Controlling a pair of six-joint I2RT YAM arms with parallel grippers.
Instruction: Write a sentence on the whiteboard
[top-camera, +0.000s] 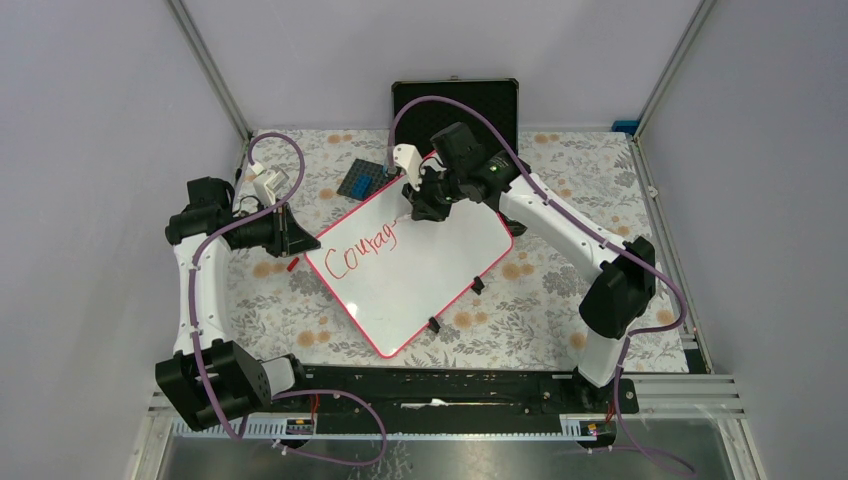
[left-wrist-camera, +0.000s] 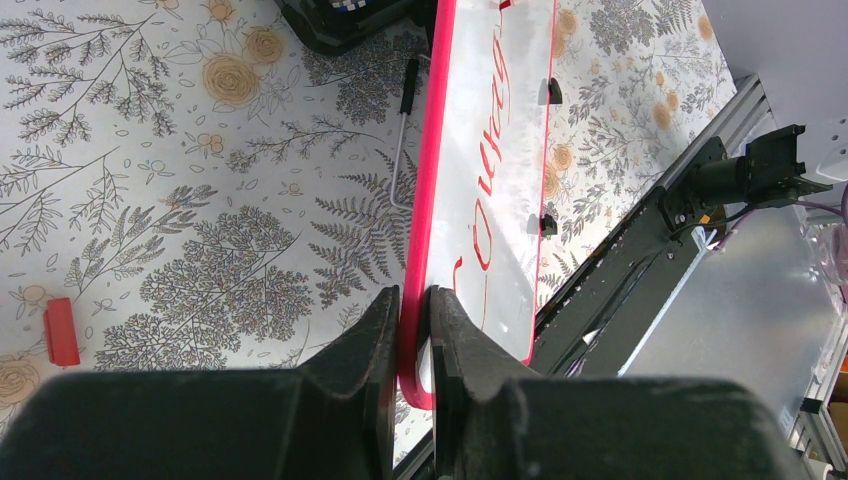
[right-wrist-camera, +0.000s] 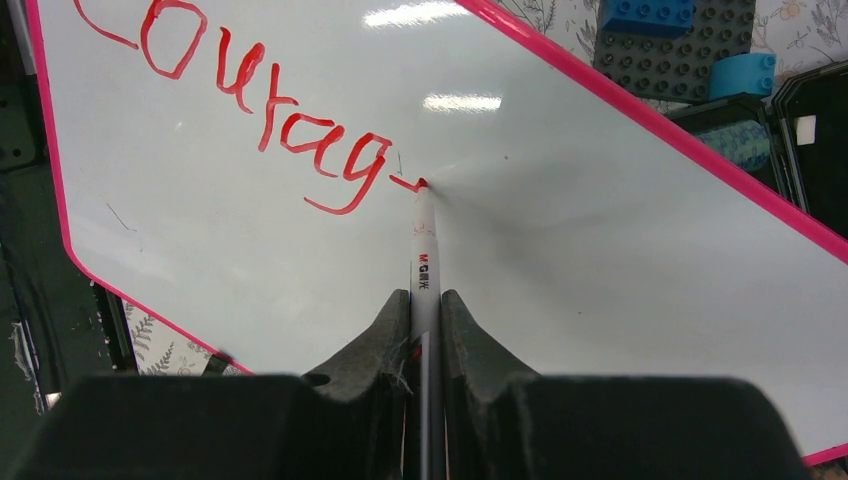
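The whiteboard (top-camera: 420, 270) lies tilted on the floral table, pink-framed, with two black clips on its near right edge. Red handwriting on it reads "Courag" (top-camera: 360, 250), the sentence as it stands, also seen as red letters (right-wrist-camera: 250, 110) in the right wrist view. My left gripper (left-wrist-camera: 414, 300) is shut on the board's pink left corner edge (left-wrist-camera: 430, 200). My right gripper (right-wrist-camera: 425, 300) is shut on a white marker (right-wrist-camera: 424, 240), whose red tip touches the board just right of the "g", at the start of a fresh stroke.
A black case (top-camera: 455, 105) stands open at the back. Dark and blue toy bricks (top-camera: 365, 180) lie beside the board's far corner. A red marker cap (left-wrist-camera: 62, 330) lies on the cloth left of the board. Metal rails (top-camera: 450, 390) run along the near edge.
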